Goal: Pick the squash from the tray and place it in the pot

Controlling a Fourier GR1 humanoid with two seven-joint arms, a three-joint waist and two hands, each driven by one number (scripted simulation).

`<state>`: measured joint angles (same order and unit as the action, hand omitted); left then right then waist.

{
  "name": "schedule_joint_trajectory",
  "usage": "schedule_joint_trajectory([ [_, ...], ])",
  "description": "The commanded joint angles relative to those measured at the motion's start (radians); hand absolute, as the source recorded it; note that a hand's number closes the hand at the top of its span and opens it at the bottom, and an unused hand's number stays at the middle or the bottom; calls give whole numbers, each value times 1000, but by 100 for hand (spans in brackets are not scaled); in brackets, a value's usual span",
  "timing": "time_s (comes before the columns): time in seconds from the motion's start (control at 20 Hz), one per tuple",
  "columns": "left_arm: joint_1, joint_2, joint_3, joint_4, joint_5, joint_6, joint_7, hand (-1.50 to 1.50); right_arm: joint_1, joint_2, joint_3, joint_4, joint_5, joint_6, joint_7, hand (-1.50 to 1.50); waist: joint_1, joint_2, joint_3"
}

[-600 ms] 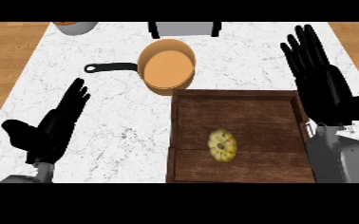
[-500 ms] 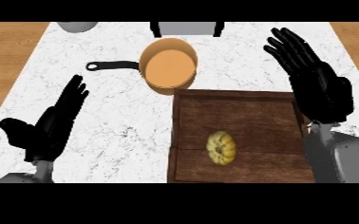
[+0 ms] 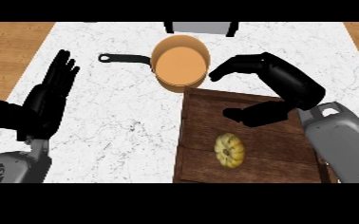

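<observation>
Above the wooden tray point(image 3: 203, 137), the right hand point(image 3: 288, 88) hovers with fingers and thumb apparently curled apart around nothing, and should move back over the squash point(image 3: 229, 149) and drop onto it before lifting toward the pot point(image 3: 181, 64); the left hand point(image 3: 49, 95) rests, fingers straight.

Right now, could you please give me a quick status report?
Right hand open, curved above the tray, holding nothing. Left hand open, resting. Squash on tray, pot beside it; nothing between.
</observation>
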<state>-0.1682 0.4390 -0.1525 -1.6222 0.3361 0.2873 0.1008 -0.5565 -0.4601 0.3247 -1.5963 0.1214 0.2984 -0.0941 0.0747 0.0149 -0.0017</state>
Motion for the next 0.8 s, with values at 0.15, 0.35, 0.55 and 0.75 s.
schedule_joint_trajectory([
  [0.15,-47,14,43,8,-21,37,55,0,-116,-28,83,216,130,108,-415,-150,-40,-7,3],
  [0.35,-66,-7,58,19,-24,57,90,0,-218,-32,132,235,195,212,-346,-150,-55,-12,2],
  [0.55,-64,-44,25,29,-58,77,64,0,-275,-36,232,118,239,350,-138,-150,-71,-19,0],
  [0.75,-9,-31,41,36,-53,52,38,0,-290,-42,350,38,320,464,-28,-150,-73,-24,-1],
])
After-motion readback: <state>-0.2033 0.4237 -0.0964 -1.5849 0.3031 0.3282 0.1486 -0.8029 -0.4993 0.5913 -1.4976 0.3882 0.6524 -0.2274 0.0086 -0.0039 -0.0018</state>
